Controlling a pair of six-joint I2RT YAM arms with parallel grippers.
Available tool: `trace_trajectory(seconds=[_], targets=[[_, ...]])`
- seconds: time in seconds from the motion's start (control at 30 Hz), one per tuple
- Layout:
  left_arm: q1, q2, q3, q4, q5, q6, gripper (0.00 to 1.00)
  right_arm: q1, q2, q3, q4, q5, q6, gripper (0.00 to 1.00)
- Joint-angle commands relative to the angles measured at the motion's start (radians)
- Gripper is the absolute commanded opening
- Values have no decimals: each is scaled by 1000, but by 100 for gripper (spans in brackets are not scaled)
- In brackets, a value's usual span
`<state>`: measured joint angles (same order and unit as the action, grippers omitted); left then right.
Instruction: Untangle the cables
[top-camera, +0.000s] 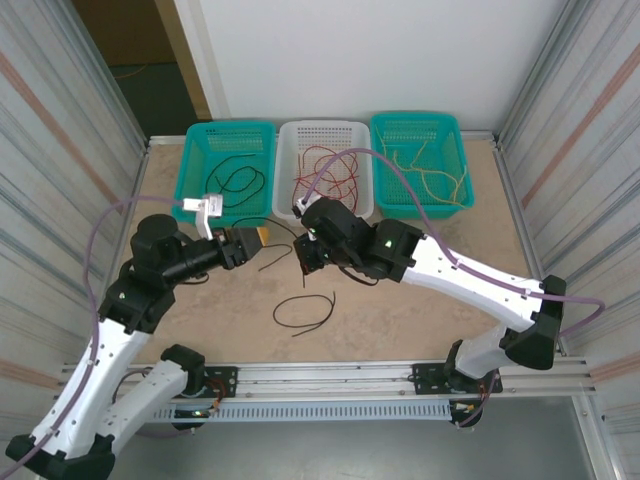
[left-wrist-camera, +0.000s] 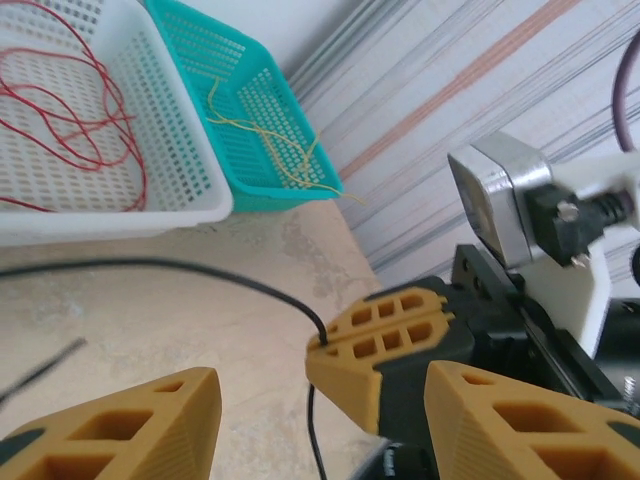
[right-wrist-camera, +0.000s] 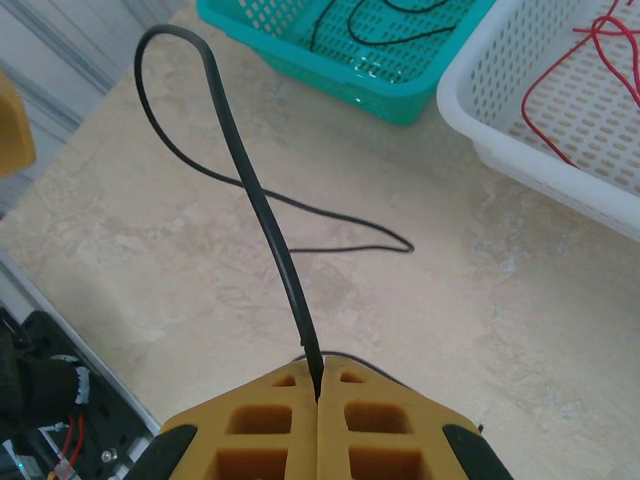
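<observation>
My right gripper (right-wrist-camera: 318, 388) is shut on a thin black cable (right-wrist-camera: 262, 215), which rises from its tips, loops over and trails down onto the table. In the left wrist view, those shut yellow fingers (left-wrist-camera: 385, 340) pinch the black cable (left-wrist-camera: 200, 270). One end hangs down below them; my left gripper (left-wrist-camera: 320, 430) is open and touches nothing. From above, the left gripper (top-camera: 265, 236) and right gripper (top-camera: 303, 256) stand close together over the table's middle. A second black cable (top-camera: 305, 310) lies loose in front of them.
Three baskets line the far edge: a teal one (top-camera: 192, 160) holding black cables, a white one (top-camera: 287, 150) holding red cables and a teal one (top-camera: 460, 160) holding yellow cables. Corrugated walls close in both sides, and a metal rail (top-camera: 330, 375) runs along the near edge.
</observation>
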<state>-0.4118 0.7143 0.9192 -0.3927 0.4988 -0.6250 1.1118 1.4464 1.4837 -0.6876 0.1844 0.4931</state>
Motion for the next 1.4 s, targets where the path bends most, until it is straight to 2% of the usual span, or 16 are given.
trace_trajectory(seconds=[0.0, 0.13, 0.23, 0.37, 0.67, 0.77, 0.87, 1.07, 1.2, 1.23, 1.37], targets=[[8, -22, 66, -121, -110, 126, 57, 11, -48, -7, 23, 25, 11, 0], [8, -50, 103, -252, -245, 236, 62, 14, -71, -16, 34, 24, -11, 0], [8, -52, 107, -318, -292, 305, 69, 22, -82, -7, 30, 27, -30, 0], [8, -23, 85, -345, -297, 369, 74, 43, -95, 5, 30, 39, -54, 0], [8, -10, 32, -275, -305, 374, 73, 79, -123, 41, 30, 50, -98, 0], [8, 3, 36, -268, -309, 379, 67, 80, -127, 51, 27, 43, -106, 0], [8, 11, 43, -268, -322, 387, 56, 81, -127, 61, 25, 50, -113, 0], [8, 2, 60, -278, -320, 408, 25, 81, -112, 84, 14, 61, -134, 0], [8, -8, 61, -284, -281, 404, 4, 80, -107, 98, 11, 68, -139, 0], [7, -10, 60, -284, -269, 400, 1, 81, -110, 97, 14, 71, -137, 0], [7, -20, 54, -281, -231, 351, 0, 81, -118, 91, 13, 99, -125, 0]])
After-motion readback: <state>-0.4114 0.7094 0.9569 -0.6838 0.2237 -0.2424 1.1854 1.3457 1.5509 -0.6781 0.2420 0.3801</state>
